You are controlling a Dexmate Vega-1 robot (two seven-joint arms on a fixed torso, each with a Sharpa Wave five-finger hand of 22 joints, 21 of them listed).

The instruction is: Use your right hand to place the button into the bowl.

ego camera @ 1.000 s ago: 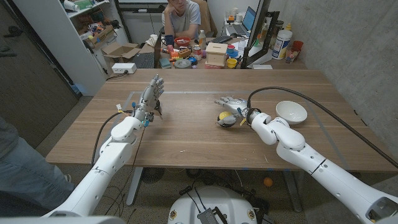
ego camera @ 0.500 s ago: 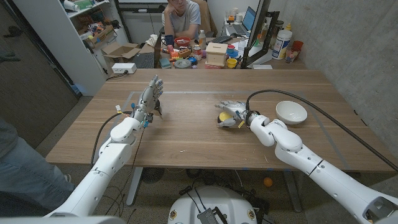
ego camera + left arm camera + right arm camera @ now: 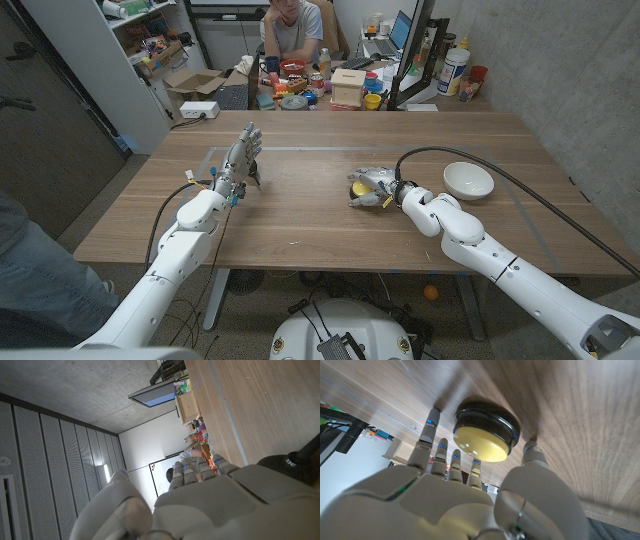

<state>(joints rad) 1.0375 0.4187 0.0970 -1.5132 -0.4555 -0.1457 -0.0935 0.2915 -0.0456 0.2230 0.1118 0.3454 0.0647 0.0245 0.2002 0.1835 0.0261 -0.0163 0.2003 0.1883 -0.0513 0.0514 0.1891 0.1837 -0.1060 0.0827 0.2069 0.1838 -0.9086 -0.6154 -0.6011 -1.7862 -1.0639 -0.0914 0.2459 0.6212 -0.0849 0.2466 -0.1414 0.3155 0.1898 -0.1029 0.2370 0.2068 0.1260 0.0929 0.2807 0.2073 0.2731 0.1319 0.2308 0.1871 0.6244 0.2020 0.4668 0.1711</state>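
So the right hand [image 3: 373,184] is curved around the button [image 3: 485,431] on the table [image 3: 300,215], fingers [image 3: 429,434] on one side and thumb on the other, loosely cupped. Can't tell if it's actually gripping yet. The button is a round yellow dome in a black rim, right in front of the palm. The white bowl [image 3: 468,180] sits off beyond the wrist side. Left hand [image 3: 241,160] points forward, spread, holding nothing.
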